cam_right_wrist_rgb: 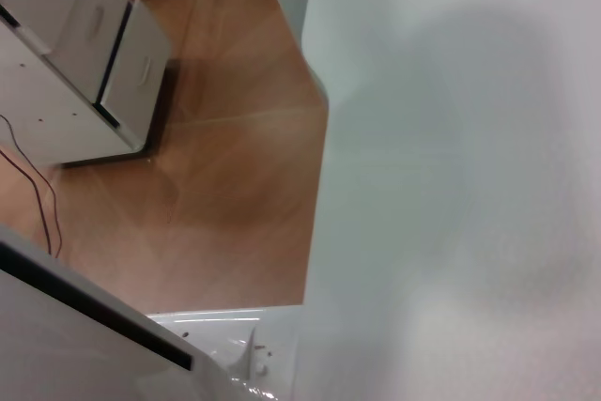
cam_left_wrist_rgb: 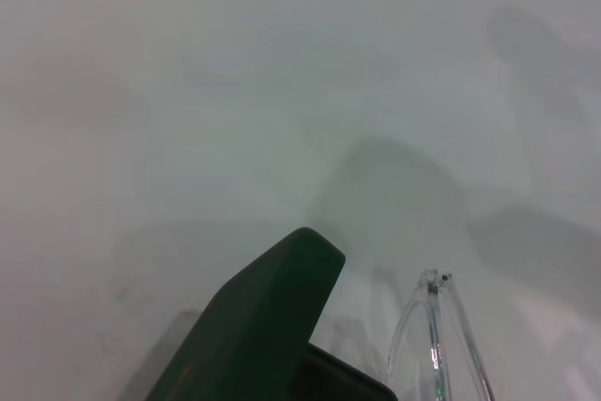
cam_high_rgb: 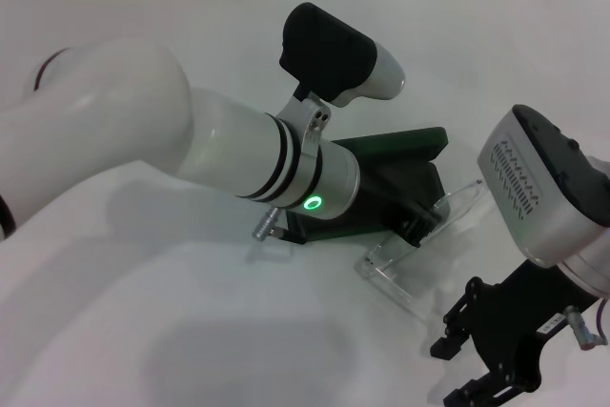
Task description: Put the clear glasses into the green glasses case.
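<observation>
**Left arm covers open case, glasses alongside**

The left arm (cam_high_rgb: pixel 143 131) reaches across the white table (cam_high_rgb: pixel 496 35), its gripper over the open green glasses case (cam_high_rgb: pixel 405 145); its fingers are nearly closed. The right gripper (cam_high_rgb: pixel 481 369) hangs near, fingers spread, empty. The left gripper holds the clear glasses (cam_high_rgb: pixel 419 245) at the case's right side.

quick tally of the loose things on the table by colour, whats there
Dark green: 1, the dark green hinged hard glasses case, lid open
Clear: 1, the transparent plastic wraparound glasses, held in the left gripper beside the case
Total: 2 things on the white table
</observation>
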